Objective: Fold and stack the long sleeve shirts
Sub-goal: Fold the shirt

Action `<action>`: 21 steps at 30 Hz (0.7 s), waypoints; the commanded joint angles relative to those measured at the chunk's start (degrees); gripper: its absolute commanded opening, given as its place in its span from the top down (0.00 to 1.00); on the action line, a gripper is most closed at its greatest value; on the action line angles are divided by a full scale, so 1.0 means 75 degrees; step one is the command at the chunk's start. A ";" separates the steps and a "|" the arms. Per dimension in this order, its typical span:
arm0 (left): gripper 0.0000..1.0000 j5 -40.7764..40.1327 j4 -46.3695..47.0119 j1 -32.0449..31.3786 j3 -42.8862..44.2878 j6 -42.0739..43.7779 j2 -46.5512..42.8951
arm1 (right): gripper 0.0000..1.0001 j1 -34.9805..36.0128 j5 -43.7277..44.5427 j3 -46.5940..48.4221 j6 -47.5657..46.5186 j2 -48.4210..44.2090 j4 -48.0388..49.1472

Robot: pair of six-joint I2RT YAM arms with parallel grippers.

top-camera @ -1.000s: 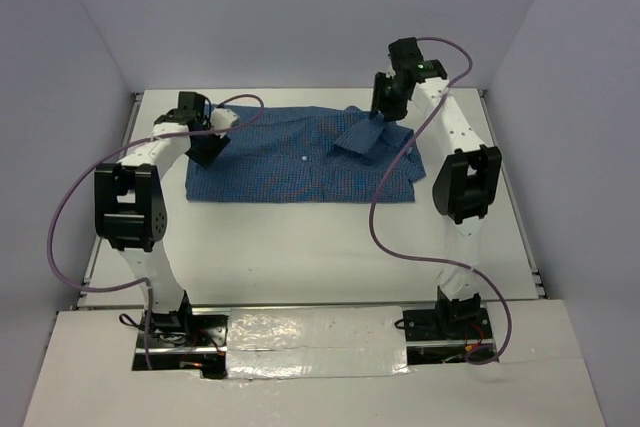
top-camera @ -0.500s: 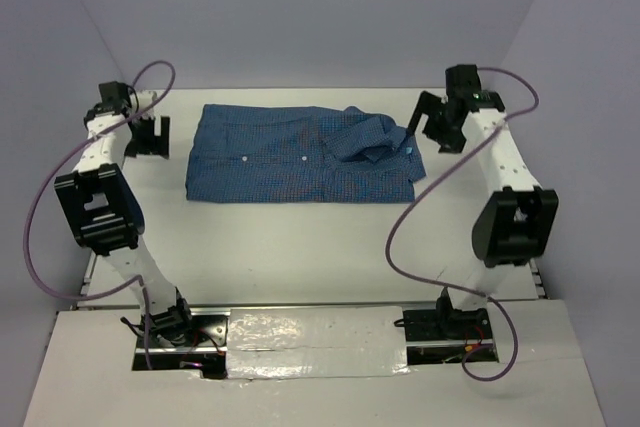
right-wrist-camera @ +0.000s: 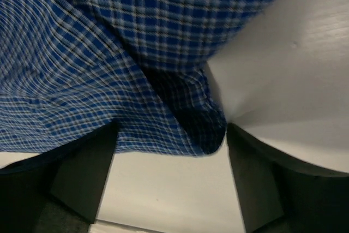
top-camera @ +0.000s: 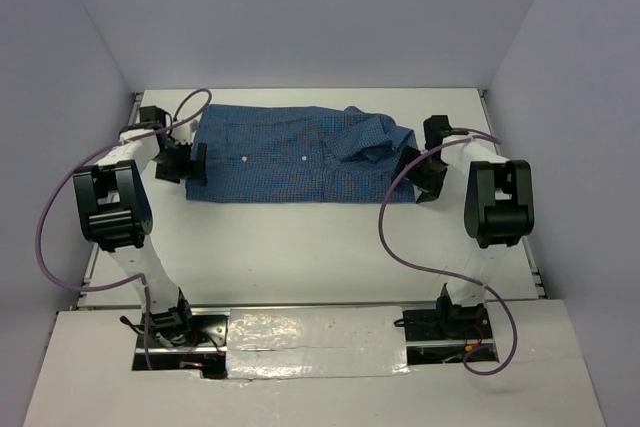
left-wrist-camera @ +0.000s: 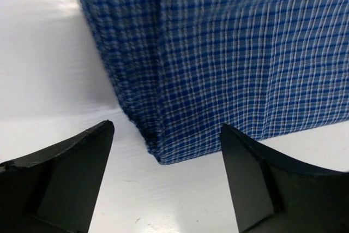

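Two arms [top-camera: 115,207] rise from the near edge of the white table [top-camera: 300,237], each carrying one purple cable [top-camera: 45,237]. Farther in, the left gripper [top-camera: 186,163] hangs with jaws wide and empty at the near left corner of the one blue checked shirt [top-camera: 290,162]. The right gripper [top-camera: 418,175], equally wide and empty, is at its near right corner. The shirt lies folded on the table's far half, with two white buttons [top-camera: 245,158] showing.
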 commanded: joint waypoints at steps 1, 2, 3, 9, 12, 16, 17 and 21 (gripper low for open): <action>0.09 0.0426 0.0139 -0.0139 -0.0361 -0.0187 0.0226 | 0.16 -0.0036 -0.0854 -0.0089 0.0162 0.0143 0.0842; 0.10 0.0496 0.0105 -0.0139 -0.0396 -0.0222 0.0309 | 0.18 -0.0036 -0.1020 -0.0159 0.0174 0.0132 0.0914; 0.12 0.0578 0.0081 -0.0151 -0.0432 -0.0258 0.0391 | 0.23 -0.0036 -0.1126 -0.0230 0.0198 0.0039 0.0949; 0.61 0.1035 0.0152 -0.0257 -0.0608 -0.0340 0.0439 | 0.57 -0.0036 -0.1385 -0.0933 0.0257 -0.0454 0.1196; 1.00 0.1223 -0.0244 -0.0222 -0.0433 -0.0188 0.0450 | 0.89 -0.0036 -0.1572 -0.1074 0.0175 -0.0675 0.0997; 1.00 0.1294 -0.1580 0.0221 -0.0093 0.0863 -0.0564 | 1.00 -0.0036 -0.0768 -0.1540 0.0069 -0.1986 -0.0242; 1.00 0.1190 -0.1861 0.0328 0.0012 0.1087 -0.0836 | 1.00 -0.0036 -0.0625 -0.1705 0.0115 -0.2743 -0.0408; 1.00 -0.0016 -0.2871 0.0458 -0.0476 0.2189 -0.2159 | 1.00 -0.0025 -0.0635 -0.3202 0.0676 -0.4284 -0.0832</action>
